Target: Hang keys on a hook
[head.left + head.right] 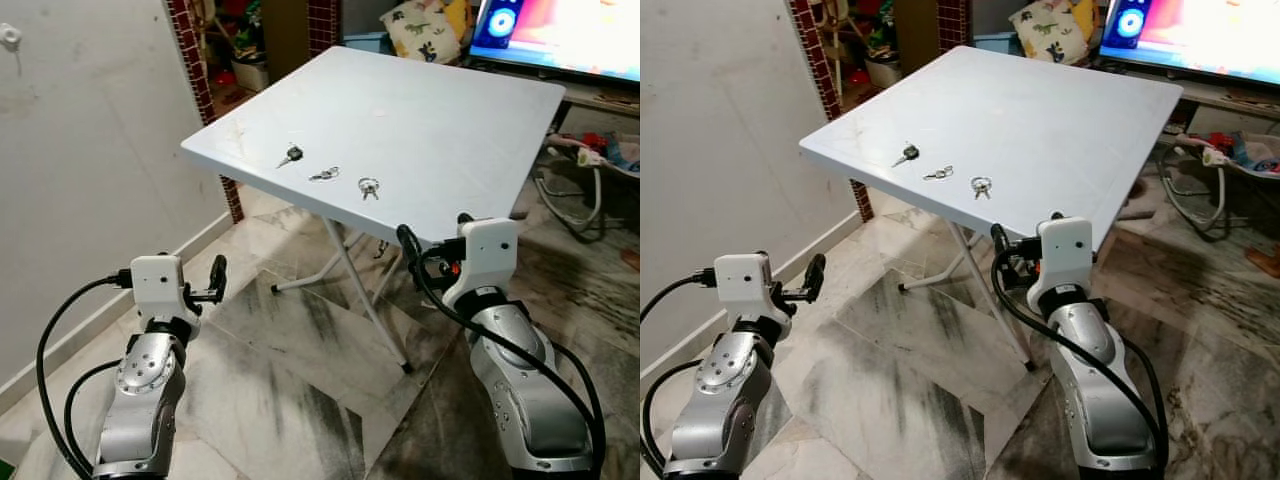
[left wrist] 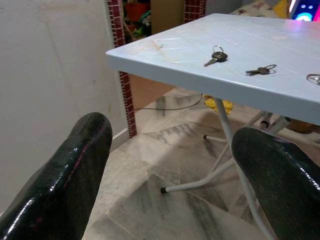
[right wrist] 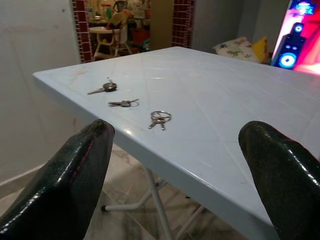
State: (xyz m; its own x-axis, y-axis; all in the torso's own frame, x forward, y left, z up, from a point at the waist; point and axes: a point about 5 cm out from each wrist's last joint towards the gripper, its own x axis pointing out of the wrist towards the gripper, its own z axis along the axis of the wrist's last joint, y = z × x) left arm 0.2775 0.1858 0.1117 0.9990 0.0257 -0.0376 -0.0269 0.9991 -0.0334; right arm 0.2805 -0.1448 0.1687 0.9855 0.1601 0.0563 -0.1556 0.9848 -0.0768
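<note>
Plainly the table [image 1: 420, 120], a white folding one on thin metal legs, is the biggest thing before the robot, standing on marble floor [image 1: 300, 370] near a pale wall [image 1: 80, 180]; its near edge faces the arms, which likely explains why both are raised toward it. Behind it a TV [image 1: 570, 30] glows, with a speaker [image 1: 497, 22] on its screen and a patterned pillow [image 1: 425, 28] beside it; no brand or writing can be read on any of them.

Both arms wait short of the table, neither touching anything. The right gripper [image 3: 180, 175] sits a little higher than the near edge with its fingers spread wide and empty, aimed over the top, a fair pose for a reach to the keys. The left gripper [image 2: 165, 175] hangs lower and further off, near the wall, fingers also wide apart and empty.

Three sets of keys lie in a row close to the near edge, well within reach: a black-headed key [image 1: 290, 155] nearest the wall, a small pair [image 1: 324, 174] in the middle, and a ringed bunch [image 1: 368, 186] nearest the right gripper. None is picked up yet, so the task seems barely begun.

High on the wall sits a small white hook [image 1: 10, 38], well apart from the table; it is likely the target, though too small to be sure
</note>
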